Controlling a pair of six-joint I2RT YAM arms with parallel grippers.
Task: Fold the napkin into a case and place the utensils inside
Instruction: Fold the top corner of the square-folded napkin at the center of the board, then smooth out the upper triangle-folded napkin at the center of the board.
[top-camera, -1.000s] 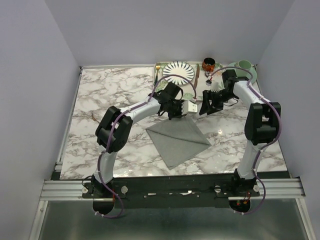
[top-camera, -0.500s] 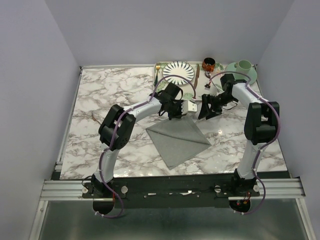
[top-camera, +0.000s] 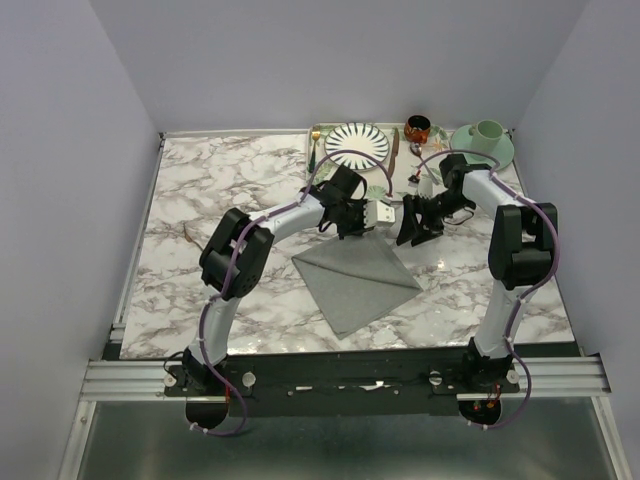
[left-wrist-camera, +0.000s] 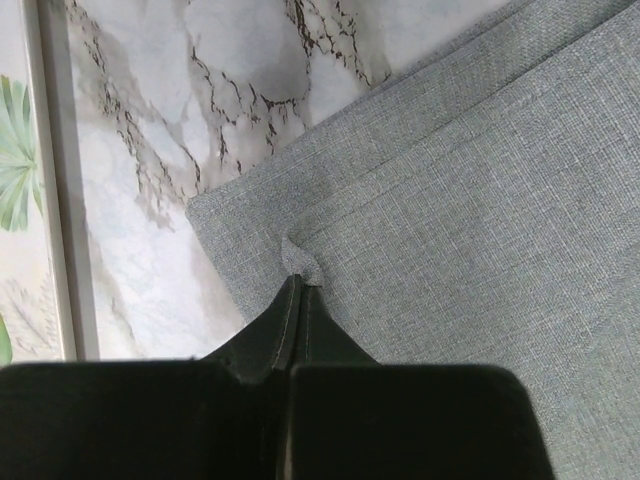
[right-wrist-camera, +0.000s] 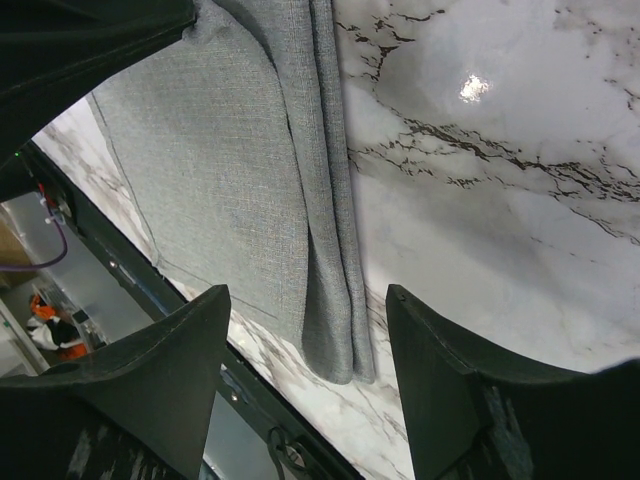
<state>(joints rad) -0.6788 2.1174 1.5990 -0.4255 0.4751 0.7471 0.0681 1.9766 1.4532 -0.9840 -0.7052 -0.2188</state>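
**Folding step, corner grasp.** The napkin (top-camera: 358, 280) lies partly folded, in layers, on the marble table (top-camera: 220, 200), between the arms and near the leaf-patterned tray (left-wrist-camera: 20, 250). The left gripper (left-wrist-camera: 300, 287) has its jaws pressed together on a small tuft of cloth beside the far corner. Whether it holds one layer or several cannot be told. The right gripper (right-wrist-camera: 305, 300) hangs over the doubled edge, jaws wide apart and empty. For a clean fold, the right gripper should probably pinch the neighbouring corner before either arm lifts. Both should then travel level and together, so that the edges meet squarely.
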